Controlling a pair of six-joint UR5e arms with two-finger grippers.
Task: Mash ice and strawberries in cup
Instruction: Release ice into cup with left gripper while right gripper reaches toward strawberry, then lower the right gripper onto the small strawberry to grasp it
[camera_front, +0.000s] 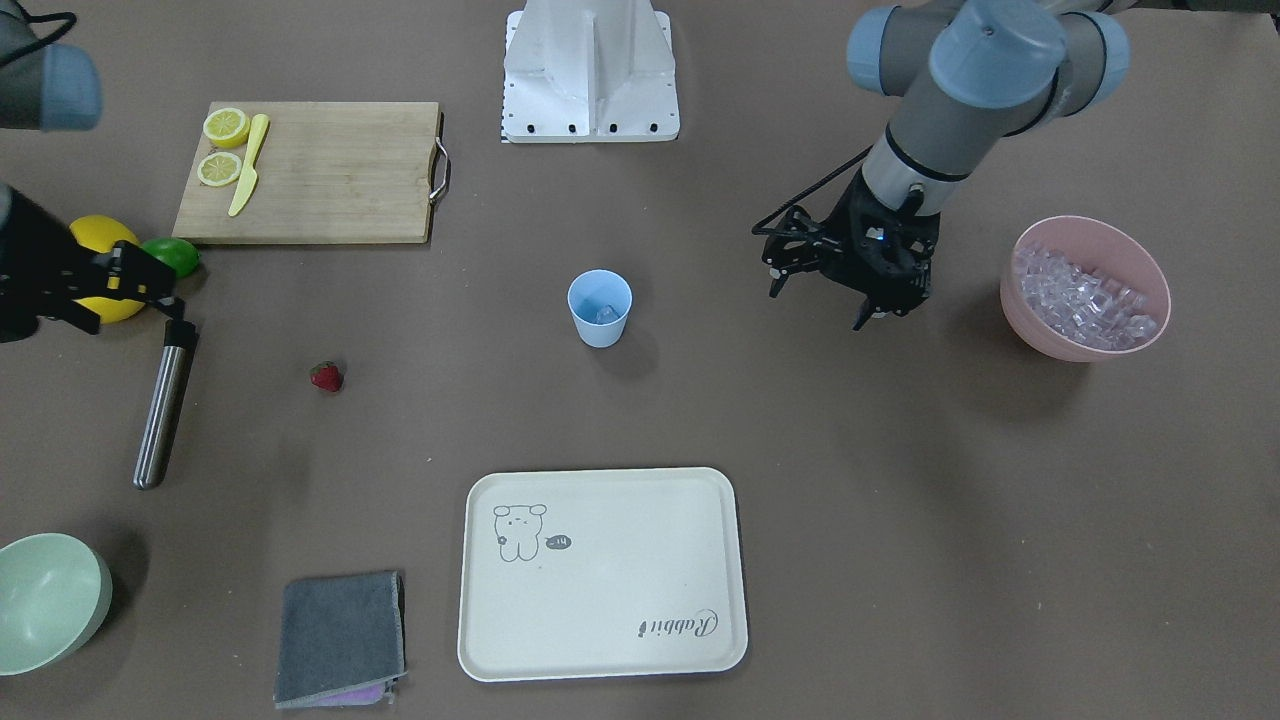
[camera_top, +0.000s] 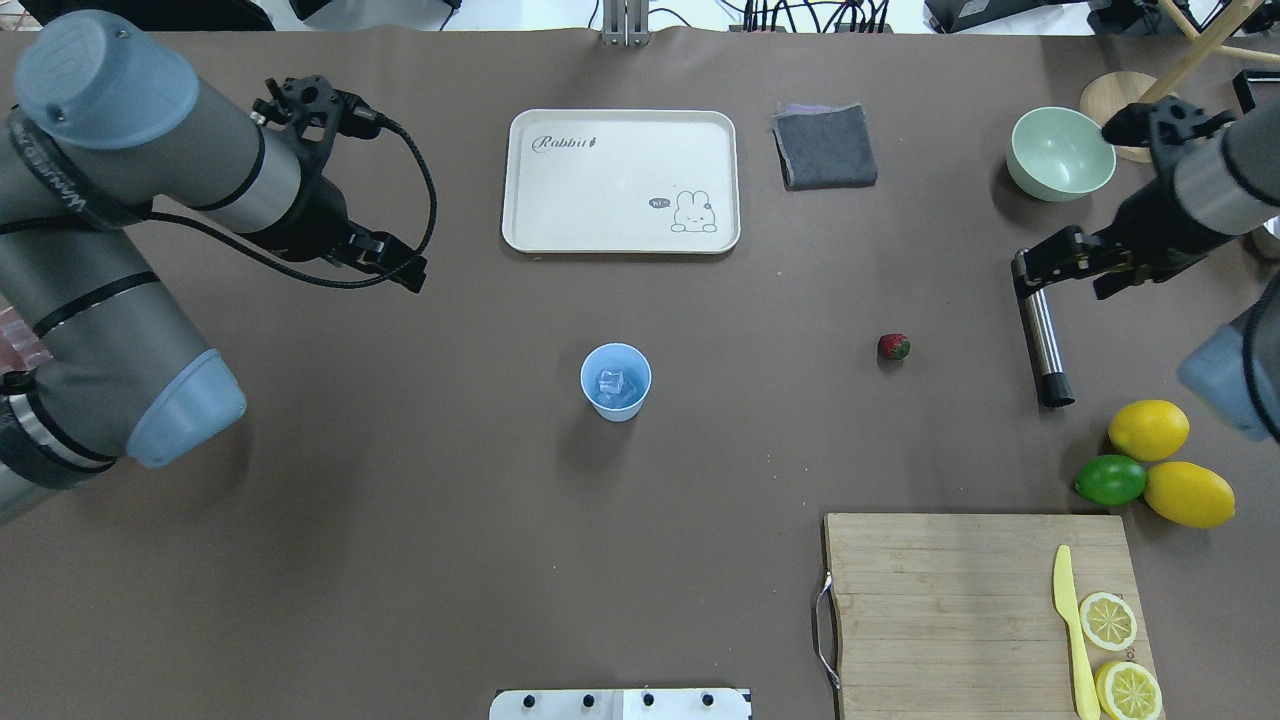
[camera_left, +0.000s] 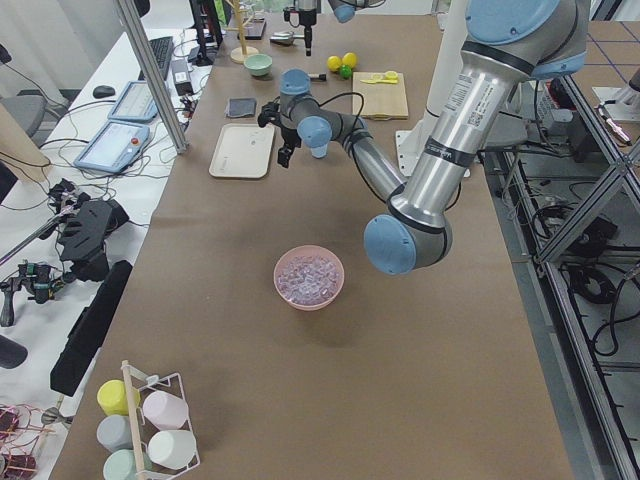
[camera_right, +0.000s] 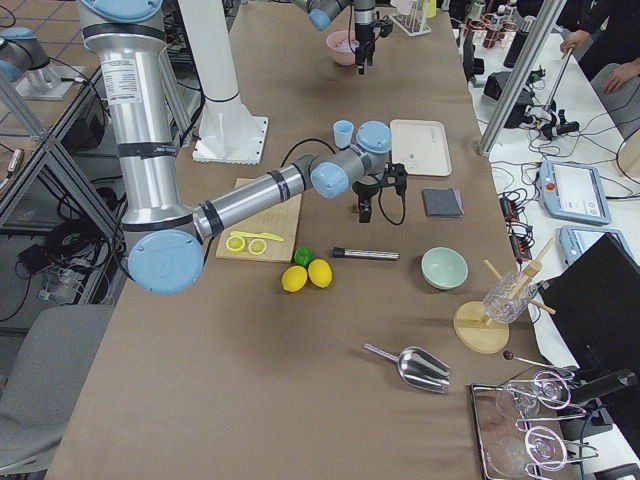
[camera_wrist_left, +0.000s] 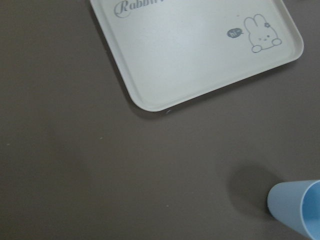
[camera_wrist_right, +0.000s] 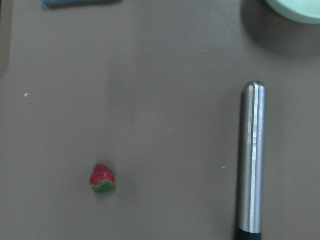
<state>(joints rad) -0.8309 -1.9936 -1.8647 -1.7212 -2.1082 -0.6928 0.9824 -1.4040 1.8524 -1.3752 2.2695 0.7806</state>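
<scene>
The light-blue cup (camera_front: 600, 328) stands mid-table with a couple of ice cubes (camera_top: 616, 382) inside; its rim also shows in the left wrist view (camera_wrist_left: 296, 204). More ice (camera_front: 1085, 290) fills a pink bowl (camera_front: 1030, 310). The strawberry (camera_front: 327, 377) lies on the table right of the cup in the overhead view (camera_top: 893, 347) and shows in the right wrist view (camera_wrist_right: 102, 179). My left gripper (camera_front: 825, 300) hovers between cup and pink bowl, looks open and is empty. My right gripper (camera_top: 1060, 275) hangs above a steel rod (camera_top: 1040, 330), looks open and is empty.
A cream tray (camera_front: 600, 600) and a grey cloth (camera_front: 340, 635) lie on the far side. A mint-green bowl (camera_top: 1060, 155), two lemons (camera_top: 1150, 430), a lime (camera_top: 1110, 480) and a cutting board (camera_top: 940, 600) with lemon halves and a yellow knife are on my right.
</scene>
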